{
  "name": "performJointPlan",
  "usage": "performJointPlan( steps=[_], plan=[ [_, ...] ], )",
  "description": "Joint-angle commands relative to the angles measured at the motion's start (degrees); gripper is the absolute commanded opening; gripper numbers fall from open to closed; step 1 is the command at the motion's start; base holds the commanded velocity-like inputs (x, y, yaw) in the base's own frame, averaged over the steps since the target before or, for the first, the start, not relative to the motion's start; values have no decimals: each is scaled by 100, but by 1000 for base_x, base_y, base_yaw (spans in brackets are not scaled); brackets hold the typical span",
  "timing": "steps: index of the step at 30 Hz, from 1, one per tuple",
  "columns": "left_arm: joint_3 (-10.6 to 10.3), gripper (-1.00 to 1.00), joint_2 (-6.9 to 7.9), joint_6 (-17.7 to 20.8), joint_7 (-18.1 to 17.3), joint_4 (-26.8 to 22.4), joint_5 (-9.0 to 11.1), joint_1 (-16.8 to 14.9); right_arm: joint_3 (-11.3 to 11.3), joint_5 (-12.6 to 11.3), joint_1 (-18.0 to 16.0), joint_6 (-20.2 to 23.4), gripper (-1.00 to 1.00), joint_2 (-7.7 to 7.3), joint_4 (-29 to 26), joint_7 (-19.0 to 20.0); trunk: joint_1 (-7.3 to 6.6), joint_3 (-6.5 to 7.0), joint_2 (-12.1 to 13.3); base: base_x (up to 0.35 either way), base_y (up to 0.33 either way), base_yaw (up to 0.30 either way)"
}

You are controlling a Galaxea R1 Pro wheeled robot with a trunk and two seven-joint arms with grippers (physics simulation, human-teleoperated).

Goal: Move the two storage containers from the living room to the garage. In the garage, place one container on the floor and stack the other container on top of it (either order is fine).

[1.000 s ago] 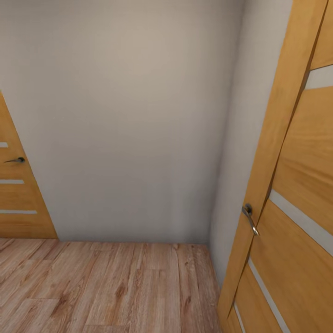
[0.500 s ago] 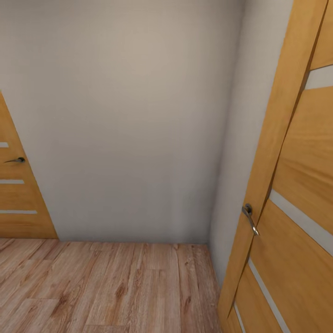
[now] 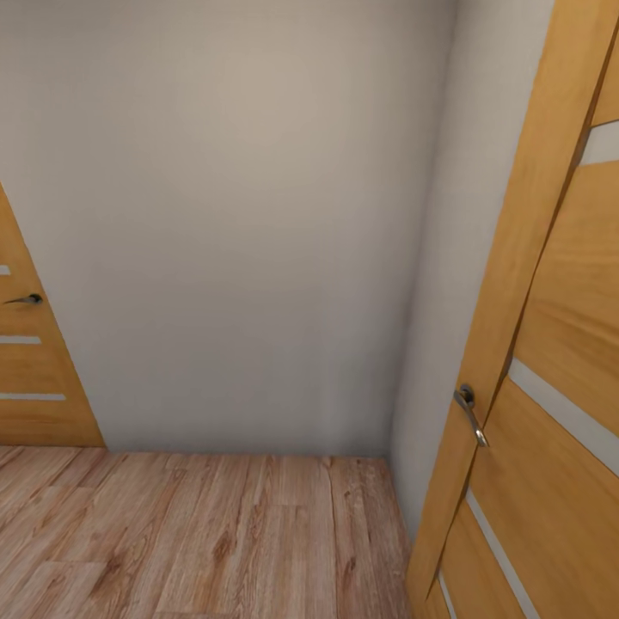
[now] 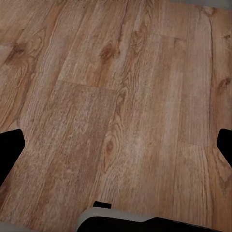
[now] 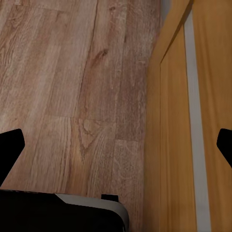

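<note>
Stood facing a corridor corner. Nearest: left gripper (image 4: 116, 145) and right gripper (image 5: 116, 145), both spread, empty, over plank floor (image 3: 215, 533). Beside: oak door (image 3: 550, 361), lever handle (image 3: 470, 413). Beyond: grey wall (image 3: 241, 215). Storage containers out of sight; probably light, stiff, best gripped by rims.

No readable text, label, number or sign appears on any surface.

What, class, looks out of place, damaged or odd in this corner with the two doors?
Nothing stands out. The wood-plank floor is unmarked, the pale wall is plain, and the near door with its metal handle and the far door look intact. Both pincers are open over bare planks.
</note>
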Motion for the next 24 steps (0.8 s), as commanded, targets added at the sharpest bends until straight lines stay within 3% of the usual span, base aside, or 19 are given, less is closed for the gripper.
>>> performJointPlan(
  steps=[1,24],
  plan=[
    [-50,100,-3,-19,41,8,15,0,41,30,5,4,100,-2,-9,-60,2,2,-1,3,0,0],
    [-50,100,3,-17,38,8,11,0,43,26,5,4,100,-2,-9,-70,2,2,-1,52,0,0]
  ],
)
